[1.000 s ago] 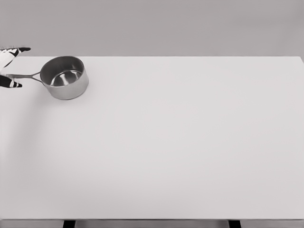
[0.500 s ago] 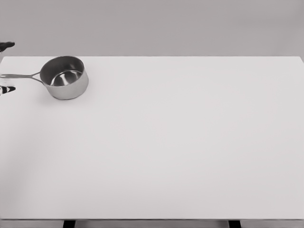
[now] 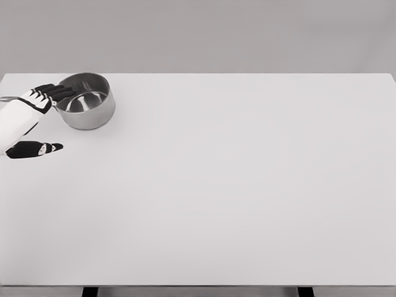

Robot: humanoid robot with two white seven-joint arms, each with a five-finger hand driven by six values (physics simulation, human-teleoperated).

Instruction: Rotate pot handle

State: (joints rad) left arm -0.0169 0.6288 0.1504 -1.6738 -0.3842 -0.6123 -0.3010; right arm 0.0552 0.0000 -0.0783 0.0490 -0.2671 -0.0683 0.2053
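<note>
I see the pot (image 3: 85,101) standing upright on the table (image 3: 235,185), in its far left corner, close to the back edge. Its handle (image 3: 7,98) runs out leftward from the pot wall toward the table's left edge (only the outer end shows; the rest is hidden under the hand). My left hand (image 3: 28,117) comes in from the left edge and lies over that handle, its fingers (image 3: 57,91) reaching right up to the pot's near-left rim; whether they touch it I cannot tell. The thumb (image 3: 34,149) sits apart, nearer to me, in front of the handle and left of the pot.
</note>
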